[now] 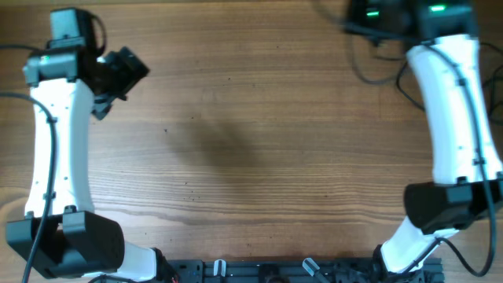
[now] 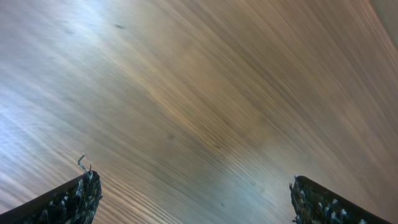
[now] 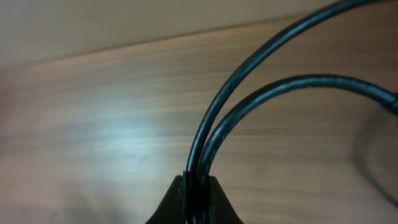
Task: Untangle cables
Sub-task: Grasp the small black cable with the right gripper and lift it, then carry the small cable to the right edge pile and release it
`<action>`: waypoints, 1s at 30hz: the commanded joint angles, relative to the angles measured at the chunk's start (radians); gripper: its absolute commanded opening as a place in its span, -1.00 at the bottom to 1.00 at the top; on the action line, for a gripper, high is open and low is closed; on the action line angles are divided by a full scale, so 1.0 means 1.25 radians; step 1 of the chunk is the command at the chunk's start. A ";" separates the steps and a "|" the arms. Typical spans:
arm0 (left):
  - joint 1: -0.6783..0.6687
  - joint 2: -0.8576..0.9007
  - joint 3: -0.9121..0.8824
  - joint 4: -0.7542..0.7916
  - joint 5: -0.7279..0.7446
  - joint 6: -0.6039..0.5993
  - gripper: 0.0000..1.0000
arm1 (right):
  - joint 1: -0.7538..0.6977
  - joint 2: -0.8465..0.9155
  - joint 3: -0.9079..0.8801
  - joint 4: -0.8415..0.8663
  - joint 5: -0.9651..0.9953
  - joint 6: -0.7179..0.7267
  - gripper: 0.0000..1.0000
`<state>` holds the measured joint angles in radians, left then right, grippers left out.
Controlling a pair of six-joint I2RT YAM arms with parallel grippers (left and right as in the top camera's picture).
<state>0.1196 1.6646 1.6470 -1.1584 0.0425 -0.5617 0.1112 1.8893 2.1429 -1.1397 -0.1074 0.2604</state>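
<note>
**My right gripper (image 3: 198, 186) clamped on the cables (image 3: 249, 87)**

Two strands arced up from my shut jaws; I judged this the first grasp; next, my right gripper, well apart from the gaping left gripper, would open and let the cables down; overhead and the right wrist view showed slack trailing beside the right gripper.

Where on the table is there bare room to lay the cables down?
The wide middle of the table, between the left arm and the right arm, is bare. The left fingers, open, border it at the far left. The far right corner is crowded: the right fingers pinch the cables there.
</note>
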 commanded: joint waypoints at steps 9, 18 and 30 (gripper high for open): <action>-0.210 0.005 0.005 0.094 0.014 0.006 1.00 | -0.328 0.086 0.002 -0.082 0.162 0.051 -0.91; -0.265 0.005 0.005 0.098 0.013 0.006 1.00 | -0.397 0.196 0.002 0.023 0.142 0.051 -0.79; -0.265 0.005 0.005 0.098 0.013 0.006 1.00 | -0.398 0.155 0.003 0.010 0.044 0.029 0.99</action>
<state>-0.2089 1.6646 1.6470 -1.0389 0.0544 -0.5617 -0.3878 2.1300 2.1414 -1.1198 0.0147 0.3164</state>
